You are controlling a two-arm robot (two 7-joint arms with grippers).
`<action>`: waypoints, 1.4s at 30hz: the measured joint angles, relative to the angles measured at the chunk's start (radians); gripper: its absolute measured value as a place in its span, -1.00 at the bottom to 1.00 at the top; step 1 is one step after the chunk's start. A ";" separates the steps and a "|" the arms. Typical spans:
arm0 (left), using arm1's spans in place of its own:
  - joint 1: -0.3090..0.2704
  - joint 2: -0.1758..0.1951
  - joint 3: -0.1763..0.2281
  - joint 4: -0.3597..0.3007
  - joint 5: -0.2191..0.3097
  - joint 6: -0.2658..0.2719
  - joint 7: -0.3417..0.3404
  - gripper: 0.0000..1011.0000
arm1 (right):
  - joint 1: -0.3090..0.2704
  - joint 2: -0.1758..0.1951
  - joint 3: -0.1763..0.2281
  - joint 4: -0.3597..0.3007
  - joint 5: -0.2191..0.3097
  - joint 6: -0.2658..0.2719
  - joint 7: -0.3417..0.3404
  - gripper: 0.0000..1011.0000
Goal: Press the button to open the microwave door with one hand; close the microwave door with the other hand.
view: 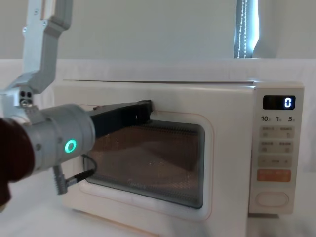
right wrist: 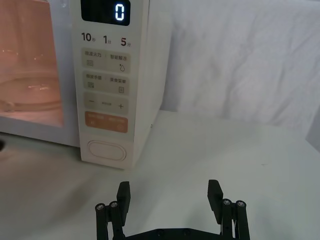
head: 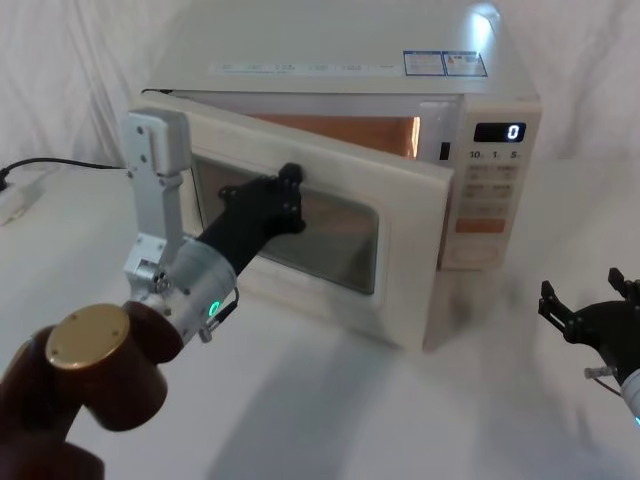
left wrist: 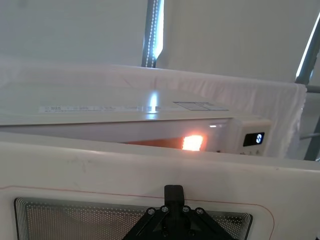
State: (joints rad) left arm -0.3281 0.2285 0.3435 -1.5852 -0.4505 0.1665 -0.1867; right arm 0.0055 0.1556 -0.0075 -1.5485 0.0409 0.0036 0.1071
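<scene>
The cream microwave (head: pixel 340 50) stands at the back of the table, its display (head: pixel 500 132) reading 0. The microwave door (head: pixel 400 190) is partly open, swung out on its left hinge, and the cavity glows orange inside. My left gripper (head: pixel 290 180) is shut, its tip pressed against the door's outer face at the upper edge of the dark window (left wrist: pixel 75 220); in the left wrist view the left gripper (left wrist: pixel 173 192) touches the door (left wrist: pixel 100 170). The pill-shaped button (right wrist: pixel 106 150) sits at the bottom of the control panel. My right gripper (right wrist: pixel 169 195) is open, low and in front of it, touching nothing.
An orange rectangular button (right wrist: pixel 106 122) lies just above the pill button. A black power cable (head: pixel 50 163) and a white power strip (head: pixel 15 200) lie at the far left. White cloth covers the table (head: pixel 330 400) and hangs behind the microwave.
</scene>
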 joint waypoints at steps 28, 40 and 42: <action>-0.116 -0.100 -0.015 0.161 0.087 -0.027 0.013 -1.00 | 0.000 0.000 0.000 0.000 0.000 0.000 0.000 0.98; -0.146 -0.130 -0.027 0.217 0.109 -0.039 0.007 -1.00 | 0.000 0.000 0.000 0.000 0.000 0.000 0.000 0.98; -0.148 -0.133 -0.028 0.223 0.110 -0.039 0.005 -1.00 | 0.000 0.000 0.000 0.000 0.000 0.000 0.000 0.98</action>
State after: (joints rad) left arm -0.4765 0.0957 0.3151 -1.3617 -0.3403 0.1273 -0.1817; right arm 0.0055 0.1556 -0.0076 -1.5485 0.0409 0.0035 0.1071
